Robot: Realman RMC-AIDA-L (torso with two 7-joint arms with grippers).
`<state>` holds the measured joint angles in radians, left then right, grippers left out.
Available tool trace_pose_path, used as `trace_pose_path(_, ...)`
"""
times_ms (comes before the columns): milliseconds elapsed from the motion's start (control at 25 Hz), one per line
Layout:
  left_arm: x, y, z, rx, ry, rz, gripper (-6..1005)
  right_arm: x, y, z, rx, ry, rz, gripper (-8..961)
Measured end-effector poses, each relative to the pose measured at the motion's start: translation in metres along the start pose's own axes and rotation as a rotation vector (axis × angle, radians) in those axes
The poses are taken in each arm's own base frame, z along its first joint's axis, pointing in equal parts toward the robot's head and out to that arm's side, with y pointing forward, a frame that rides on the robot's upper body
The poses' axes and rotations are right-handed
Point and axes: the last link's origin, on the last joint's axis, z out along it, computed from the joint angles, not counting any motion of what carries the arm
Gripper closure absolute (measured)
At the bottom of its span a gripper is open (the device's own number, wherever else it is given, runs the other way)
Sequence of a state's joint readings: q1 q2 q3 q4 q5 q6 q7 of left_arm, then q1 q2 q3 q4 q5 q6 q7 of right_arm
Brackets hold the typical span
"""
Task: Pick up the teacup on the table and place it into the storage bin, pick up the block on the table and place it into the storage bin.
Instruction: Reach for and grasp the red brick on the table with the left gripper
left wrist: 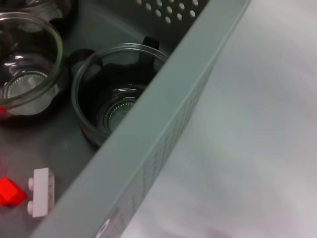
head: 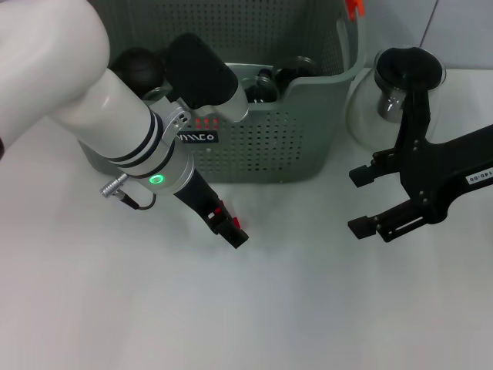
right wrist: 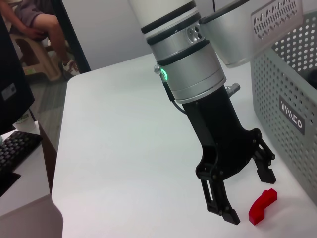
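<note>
A small red curved block [right wrist: 262,206] lies on the white table in front of the storage bin [head: 323,116]. My left gripper [right wrist: 245,191] hangs open right over it, one finger on each side, with no grip showing. In the head view the block [head: 237,225] is mostly hidden by the left gripper [head: 229,225]. A glass teacup [left wrist: 116,94] with a black handle stands inside the bin against its wall [left wrist: 163,139], and a second glass cup [left wrist: 27,64] is beside it. My right gripper [head: 358,202] stands open at the right, holding nothing.
A white block [left wrist: 42,191] and a red block [left wrist: 10,191] lie on the bin floor. A glass pot with a black lid [head: 393,100] stands right of the bin, just behind my right arm. In the right wrist view, the table edge [right wrist: 64,163] shows beyond the left arm.
</note>
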<state>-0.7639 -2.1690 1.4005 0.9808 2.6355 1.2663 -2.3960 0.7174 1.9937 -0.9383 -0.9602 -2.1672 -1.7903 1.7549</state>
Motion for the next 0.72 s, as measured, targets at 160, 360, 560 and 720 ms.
trace_pose_path(160, 0.0002, 0.0002, -0.0004, -0.001, -0.001, 0.001, 159, -0.0007, 0.0002, 0.0002, -0.002, 0.000, -0.002, 25)
trace_pose_path(360, 0.0006, 0.0003, -0.0007, 0.000, -0.003, 0.004, 161, -0.0008, 0.0000, 0.0004, -0.001, 0.001, -0.002, 25)
trace_pose_path(560, 0.0003, 0.0004, -0.0006, -0.001, -0.006, 0.005, 164, -0.0014, -0.0003, 0.0006, 0.000, 0.002, -0.002, 26)
trace_pose_path(720, 0.0000, 0.0001, -0.0007, -0.001, -0.008, 0.004, 166, -0.0009, -0.0004, 0.0009, 0.000, 0.001, 0.000, 26)
